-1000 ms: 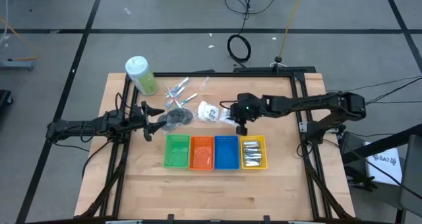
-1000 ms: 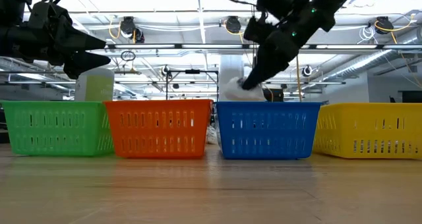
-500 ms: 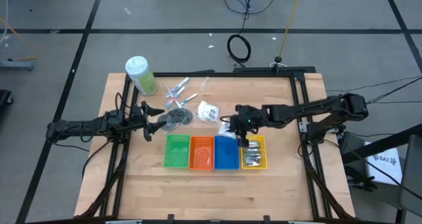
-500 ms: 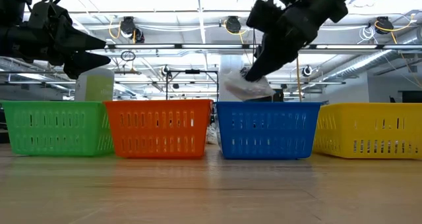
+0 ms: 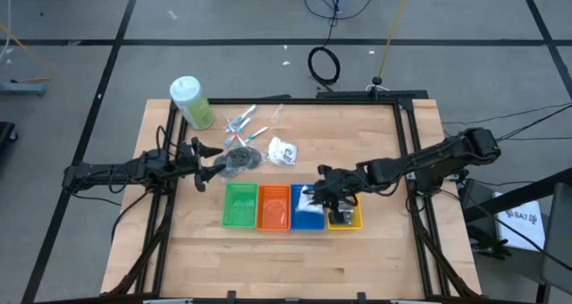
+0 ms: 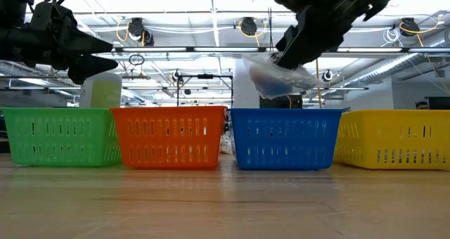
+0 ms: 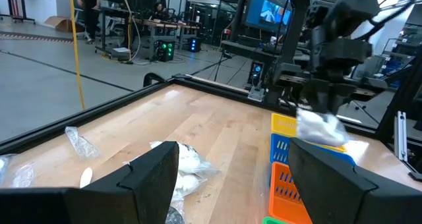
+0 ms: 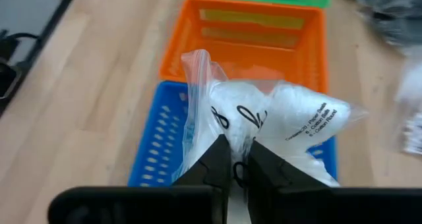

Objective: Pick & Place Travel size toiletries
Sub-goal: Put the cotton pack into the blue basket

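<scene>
My right gripper (image 5: 315, 198) is shut on a clear packet of white cotton items (image 8: 264, 118) above the blue bin (image 5: 307, 216). In the low view the packet (image 6: 275, 76) hangs above that bin's rim (image 6: 285, 112). My left gripper (image 5: 202, 157) is open and waits at the table's left, beside the dark clear pouch (image 5: 239, 158), touching nothing. A second white packet (image 5: 283, 150) and the thin sticks (image 5: 241, 122) lie flat on the table near the far edge. Silver tubes (image 5: 345, 218) lie in the yellow bin. My right gripper pinches the packet between its two fingers (image 8: 217, 159) at the bag's edge (image 8: 239, 150). The fingers come slanting down from the table's right. The packet is lifted clear and hangs tilted below the fingertips, over the blue bin.
The green (image 5: 239, 206), orange (image 5: 273, 207), blue and yellow (image 5: 350, 197) bins stand in a row near the table's middle. A large pale-green bottle (image 5: 190, 101) stands at the far-left corner. Bare wood lies between the bins and the near edge.
My right gripper has carried the packet from beside the second white packet toward the table's near edge, ending over the blue bin. The packet has risen slightly and stayed clear of the table.
</scene>
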